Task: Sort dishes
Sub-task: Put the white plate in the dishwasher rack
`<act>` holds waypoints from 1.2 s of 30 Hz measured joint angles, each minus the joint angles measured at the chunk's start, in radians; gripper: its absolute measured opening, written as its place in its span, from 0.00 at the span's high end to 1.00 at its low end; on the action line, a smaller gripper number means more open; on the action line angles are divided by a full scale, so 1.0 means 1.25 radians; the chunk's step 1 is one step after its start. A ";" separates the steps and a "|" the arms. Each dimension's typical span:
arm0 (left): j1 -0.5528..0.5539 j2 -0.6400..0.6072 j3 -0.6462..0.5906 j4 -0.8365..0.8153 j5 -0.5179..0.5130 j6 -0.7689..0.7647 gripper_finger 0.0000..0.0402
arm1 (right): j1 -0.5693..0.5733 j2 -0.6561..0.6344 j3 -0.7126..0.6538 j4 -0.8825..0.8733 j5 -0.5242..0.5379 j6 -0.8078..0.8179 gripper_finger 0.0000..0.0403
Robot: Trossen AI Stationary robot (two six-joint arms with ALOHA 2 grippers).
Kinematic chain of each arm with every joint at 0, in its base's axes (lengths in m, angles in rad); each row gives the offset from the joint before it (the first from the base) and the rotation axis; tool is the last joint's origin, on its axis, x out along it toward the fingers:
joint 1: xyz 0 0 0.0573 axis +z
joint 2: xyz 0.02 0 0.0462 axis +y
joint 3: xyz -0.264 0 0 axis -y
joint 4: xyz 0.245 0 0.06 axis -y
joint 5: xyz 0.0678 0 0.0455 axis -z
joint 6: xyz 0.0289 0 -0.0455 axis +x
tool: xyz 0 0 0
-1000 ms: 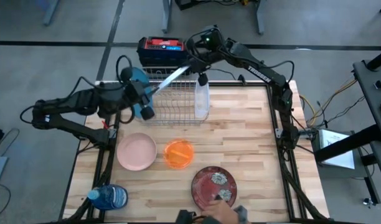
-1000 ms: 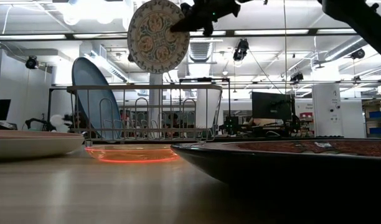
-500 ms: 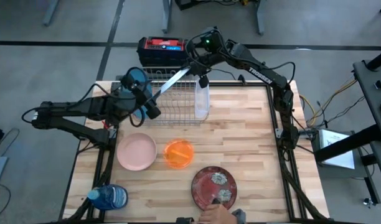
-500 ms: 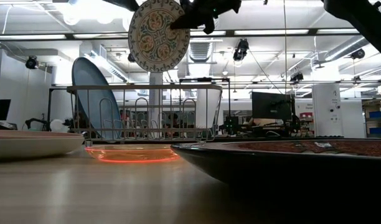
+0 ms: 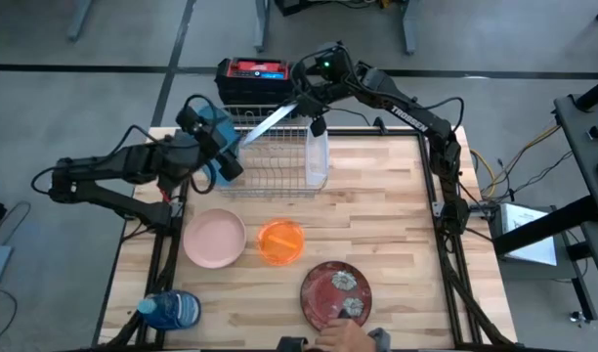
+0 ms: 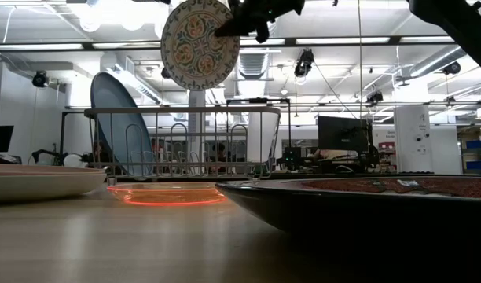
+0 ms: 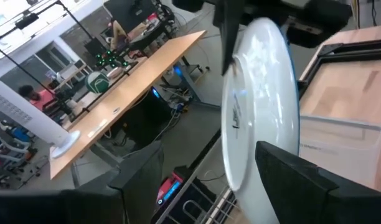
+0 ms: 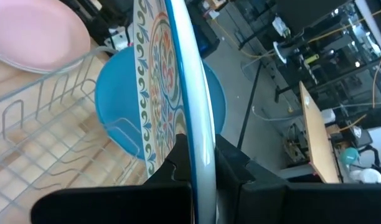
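My right gripper (image 5: 301, 101) is shut on the ornate teal-white plate (image 6: 200, 43), held on edge high over the wire rack (image 5: 279, 166). The large blue plate (image 6: 119, 118) stands on its rim in the rack's left end. My left gripper (image 5: 231, 166) is open beside the rack's left end with nothing between its fingers. Its wrist view shows the ornate plate's white back (image 7: 259, 106) farther off. The pink dish (image 5: 215, 238) and the orange bowl (image 5: 280, 242) lie flat on the table. My right gripper pinches the ornate plate's rim (image 8: 192, 134) between its two fingers, one on the patterned face and one on the white back. The fingers come at the rim's upper right part (image 6: 229, 31) from the far right. The plate stands upright, lifted clear of the rack.
A clear plastic container (image 5: 317, 161) stands in the rack's right end. A dark red patterned plate (image 5: 336, 290) lies near the front edge with a person's hand (image 5: 348, 337) at it. A blue bottle (image 5: 172, 310) lies at the near left corner. A red and black box (image 5: 255, 73) sits behind the rack.
My left gripper has turned at the wrist and swung a little toward the table's far left corner, next to the blue plate, which stays upright in the rack. The ornate plate has kept its place in my right gripper.
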 joint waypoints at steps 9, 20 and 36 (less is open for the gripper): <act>0.000 0.007 0.006 -0.065 0.174 -0.053 0.39 | 0.001 0.000 0.000 -0.003 0.015 0.000 0.97; 0.002 0.061 -0.064 0.003 -0.020 -0.118 0.39 | 0.019 0.000 0.000 0.014 0.004 0.024 0.97; 0.002 0.126 -0.034 0.031 -0.045 -0.151 0.93 | 0.034 0.001 -0.007 0.016 -0.002 0.127 0.91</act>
